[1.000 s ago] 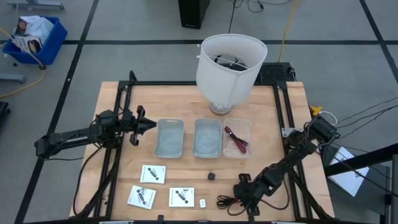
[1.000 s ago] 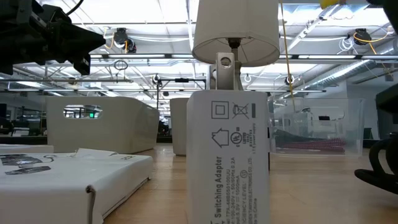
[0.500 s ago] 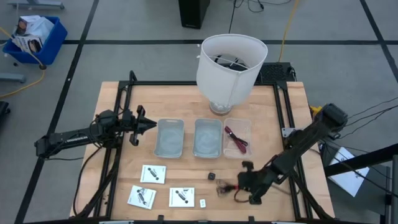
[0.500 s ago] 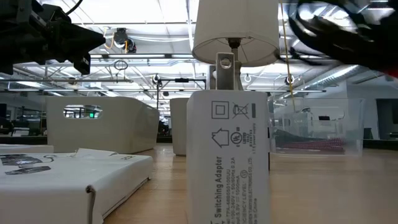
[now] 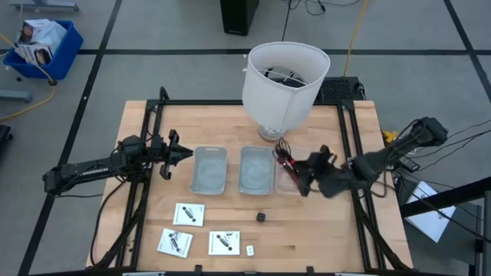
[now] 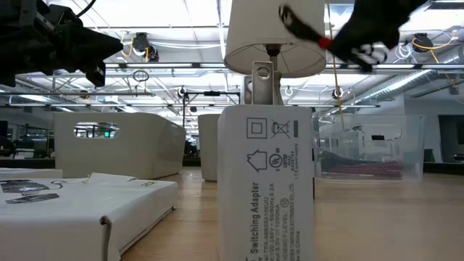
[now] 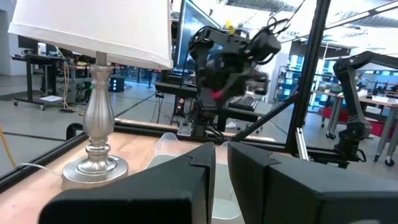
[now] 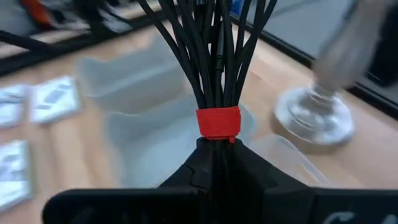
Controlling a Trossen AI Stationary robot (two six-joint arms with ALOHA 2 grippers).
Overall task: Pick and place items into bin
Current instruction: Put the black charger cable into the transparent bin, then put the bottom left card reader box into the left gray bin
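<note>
My right gripper (image 5: pixel 308 170) hangs above the right one of three clear bins (image 5: pixel 301 153), shut on the black coiled cable (image 5: pixel 286 153). In the right wrist view the cable's strands (image 8: pixel 214 50) fan out beyond a red tie. A magenta stick (image 5: pixel 286 163) lies in that bin, partly hidden. Three white packets (image 5: pixel 189 214) lie flat near the front edge, along with a tiny black cube (image 5: pixel 261 218) and a tiny white piece (image 5: pixel 250 250). My left gripper (image 5: pixel 178 152) waits left of the bins, slightly open and empty. My right gripper pinches the cable bundle between its two fingers (image 8: pixel 245 171) just behind the red tie (image 8: pixel 217 122). It reaches in from the table's right, and the strands stick out ahead of the fingers, along them. The cable is lifted clear, above the right bin.
A big white lamp (image 5: pixel 285 75) stands on its silver base just behind the bins. The left bin (image 5: pixel 209 169) and the middle bin (image 5: pixel 256 169) stand beside the right one. Black frame rails (image 5: pixel 150 123) run along the table's edges.
My right gripper has shut on the cable near the table's front right, lifted it clear, and carried it toward the far edge, to above the right bin. The cable now sticks out ahead of the fingers instead of lying on the wood.
</note>
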